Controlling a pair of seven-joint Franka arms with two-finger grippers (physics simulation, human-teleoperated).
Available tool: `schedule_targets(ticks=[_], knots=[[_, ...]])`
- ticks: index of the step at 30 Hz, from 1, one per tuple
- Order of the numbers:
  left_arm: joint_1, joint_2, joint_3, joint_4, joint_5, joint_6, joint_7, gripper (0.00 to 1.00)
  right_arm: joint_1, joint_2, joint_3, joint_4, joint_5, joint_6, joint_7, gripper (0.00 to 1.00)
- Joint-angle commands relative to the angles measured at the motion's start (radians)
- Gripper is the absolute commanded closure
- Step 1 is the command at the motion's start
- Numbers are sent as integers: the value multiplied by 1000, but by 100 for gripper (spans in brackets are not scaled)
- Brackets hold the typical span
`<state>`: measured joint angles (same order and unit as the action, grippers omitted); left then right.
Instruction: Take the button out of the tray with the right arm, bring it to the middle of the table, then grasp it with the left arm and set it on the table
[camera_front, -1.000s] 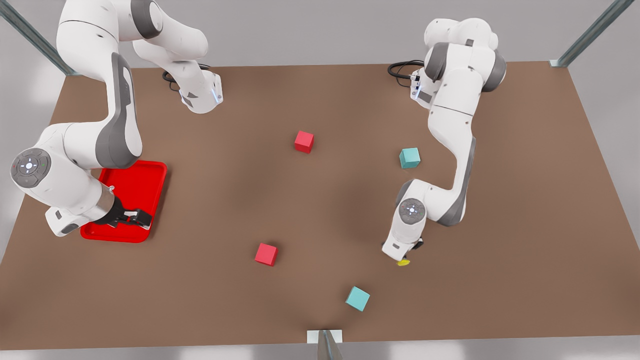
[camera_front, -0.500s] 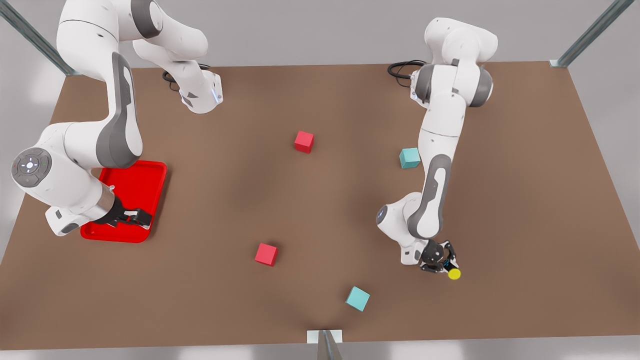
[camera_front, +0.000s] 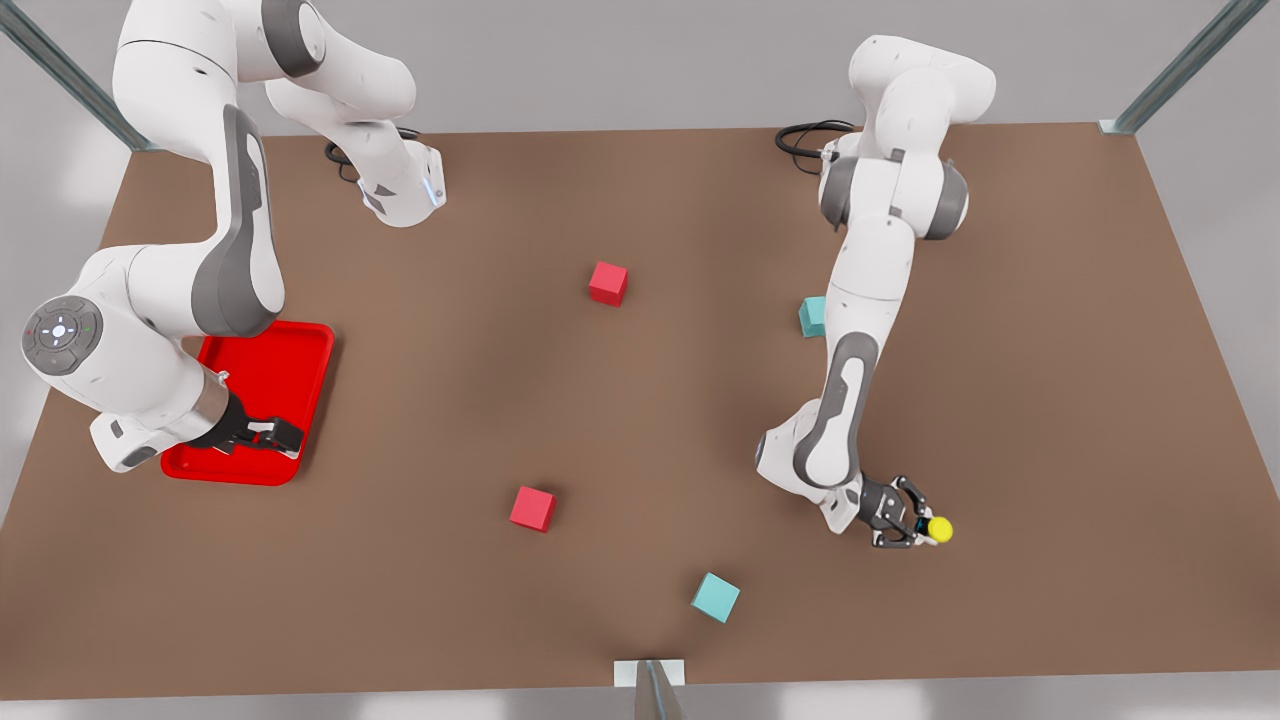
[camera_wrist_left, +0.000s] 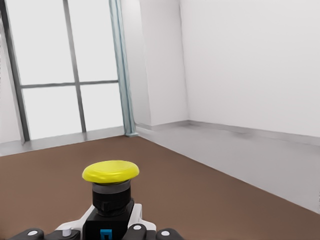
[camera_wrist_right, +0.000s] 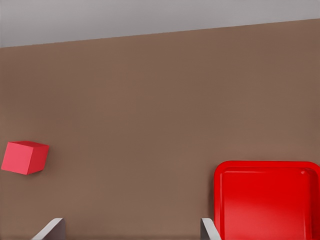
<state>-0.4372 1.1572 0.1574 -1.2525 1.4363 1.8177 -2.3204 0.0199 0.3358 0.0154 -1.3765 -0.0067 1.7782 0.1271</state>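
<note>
left hand (camera_front: 915, 527) pinches the button (camera_front: 939, 528), yellow cap, black base; right hand (camera_front: 283, 434) spread above tray (camera_front: 285, 370)

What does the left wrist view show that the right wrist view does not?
Left wrist view alone: the button, yellow cap up, gripped at its black base by the left claw, with a window and white walls beyond the table edge. Right wrist view alone: the red tray, a red cube and the open fingertips of the right claw. Shared: the brown table.
</note>
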Motion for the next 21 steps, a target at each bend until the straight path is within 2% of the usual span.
schedule_targets(ticks=[1, 21], knots=[[0, 4, 1, 1, 4, -6, -533, 62, 0, 0, 0, 1, 1, 0, -4, 0], [-8, 35, 7, -24, 59, -44, -332, 61, -2, 0, 0, 2, 2, 0, -9, 0]])
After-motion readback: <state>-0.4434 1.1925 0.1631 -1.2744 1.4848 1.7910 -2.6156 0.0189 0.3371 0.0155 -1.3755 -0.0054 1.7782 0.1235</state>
